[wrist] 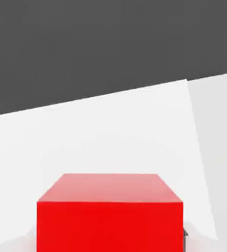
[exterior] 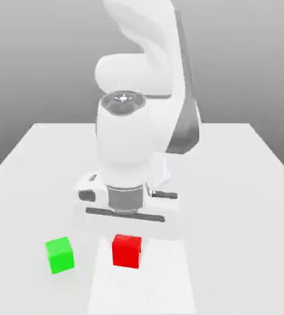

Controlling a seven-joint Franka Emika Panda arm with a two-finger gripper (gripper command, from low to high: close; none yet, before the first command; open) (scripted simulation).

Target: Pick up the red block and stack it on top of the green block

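Note:
The red block (exterior: 127,252) is held up above the white table, near its front edge. My gripper (exterior: 127,231) is straight above it, and the wide white hand covers the block's top edge. In the hand view the red block (wrist: 110,216) sits very close, right between the jaws, with a sliver of a dark finger (wrist: 185,237) against its side. The gripper is shut on the red block. The green block (exterior: 60,255) stands apart from it, a short way toward the exterior view's left, on the table with nothing touching it.
The white table (exterior: 230,184) stretches back behind the arm. A paler strip of the surface (exterior: 141,289) runs under the red block to the front edge. The arm's bulky white links (exterior: 129,141) tower directly above the blocks.

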